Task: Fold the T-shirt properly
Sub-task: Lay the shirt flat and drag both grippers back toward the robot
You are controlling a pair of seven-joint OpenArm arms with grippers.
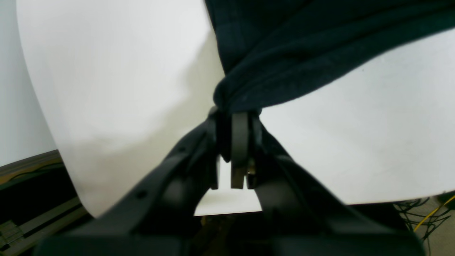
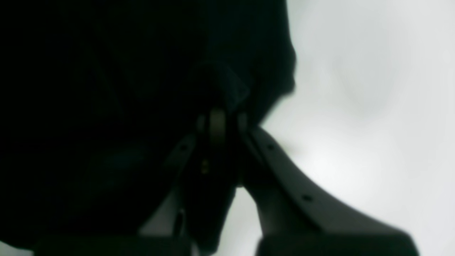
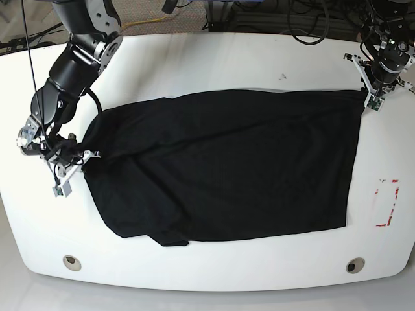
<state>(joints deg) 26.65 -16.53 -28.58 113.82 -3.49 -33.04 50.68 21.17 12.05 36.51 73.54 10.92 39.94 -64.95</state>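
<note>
The black T-shirt (image 3: 227,162) lies spread across the white table (image 3: 214,61), its long side running left to right. My left gripper (image 3: 371,96) is at the shirt's far right corner. In the left wrist view it (image 1: 236,112) is shut on a bunched corner of the T-shirt (image 1: 284,53). My right gripper (image 3: 85,154) is at the shirt's left edge. In the right wrist view it (image 2: 222,119) is shut on dark fabric of the T-shirt (image 2: 106,89), which fills most of that view. A crumpled fold sits at the shirt's front left (image 3: 170,238).
A red rectangular marking (image 3: 386,202) is on the table at the right. Two round holes (image 3: 71,262) (image 3: 354,265) sit near the front edge. Cables (image 3: 311,19) lie beyond the far edge. The table's edge and yellow cables (image 1: 426,217) show in the left wrist view.
</note>
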